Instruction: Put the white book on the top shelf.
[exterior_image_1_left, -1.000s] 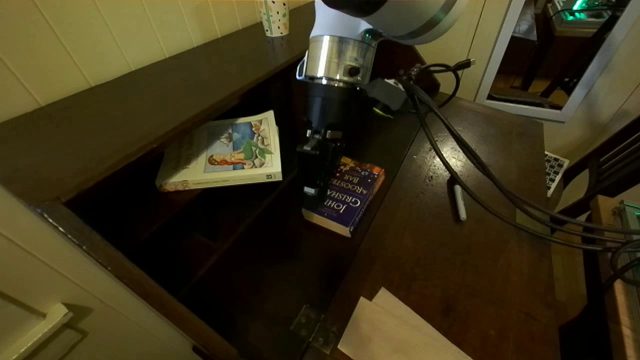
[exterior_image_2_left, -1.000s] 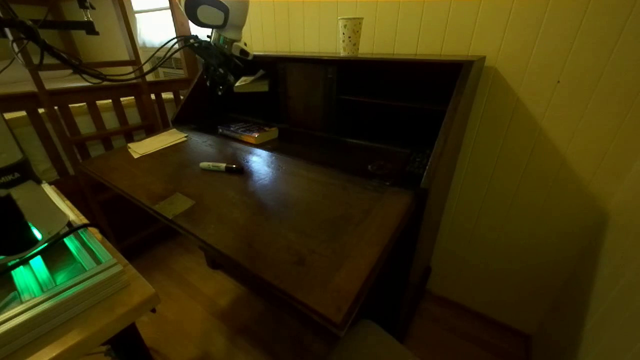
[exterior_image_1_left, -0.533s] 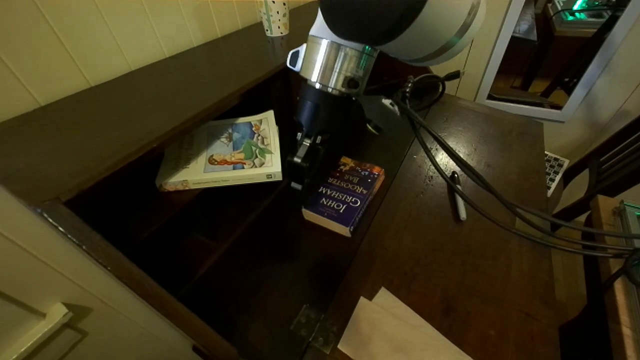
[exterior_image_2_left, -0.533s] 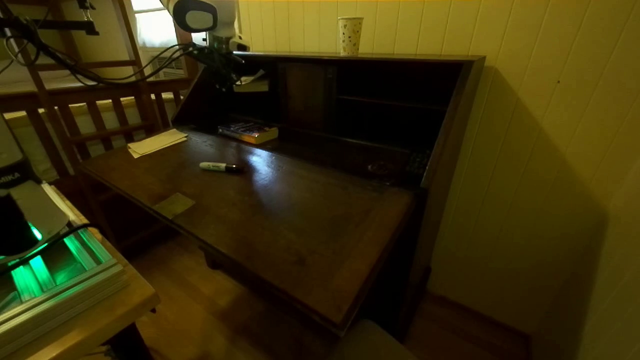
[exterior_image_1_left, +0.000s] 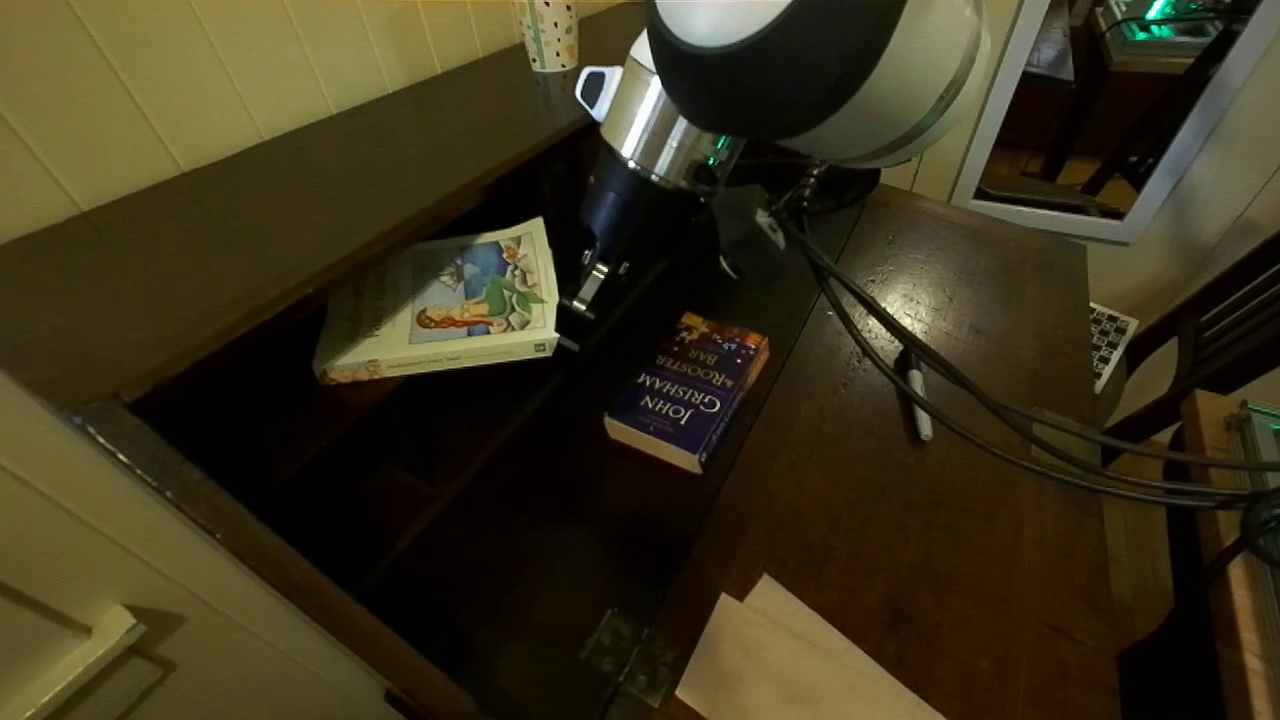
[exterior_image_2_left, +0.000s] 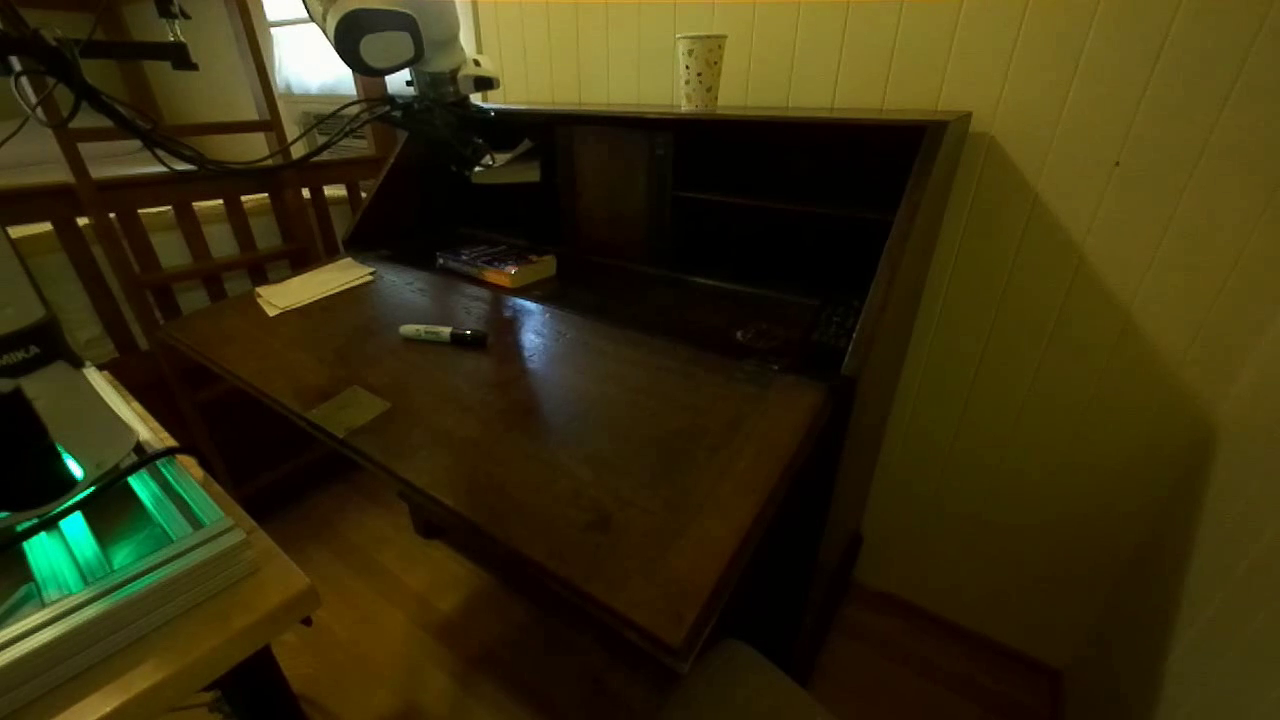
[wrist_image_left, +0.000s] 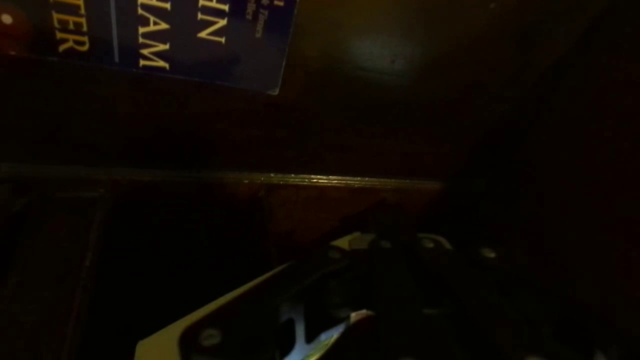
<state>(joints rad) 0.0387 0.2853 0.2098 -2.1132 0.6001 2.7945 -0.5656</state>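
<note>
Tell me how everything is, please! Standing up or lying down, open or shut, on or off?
white book: lying cover up
end effector: shut, at the white book's edge; can't tell whether it touches
blue book: closed, lying cover up
marker: lying on its side, cap on
paper cup: standing upright
pale paper: lying flat
desk flap: folded down, open
green light: on

We record a home interior, evidenced by a drop-front wooden desk (exterior_image_2_left: 600, 450), a panelled wall (exterior_image_2_left: 1060, 330), a framed mirror (exterior_image_1_left: 1105, 125) and wooden flooring (exterior_image_2_left: 400, 590).
</note>
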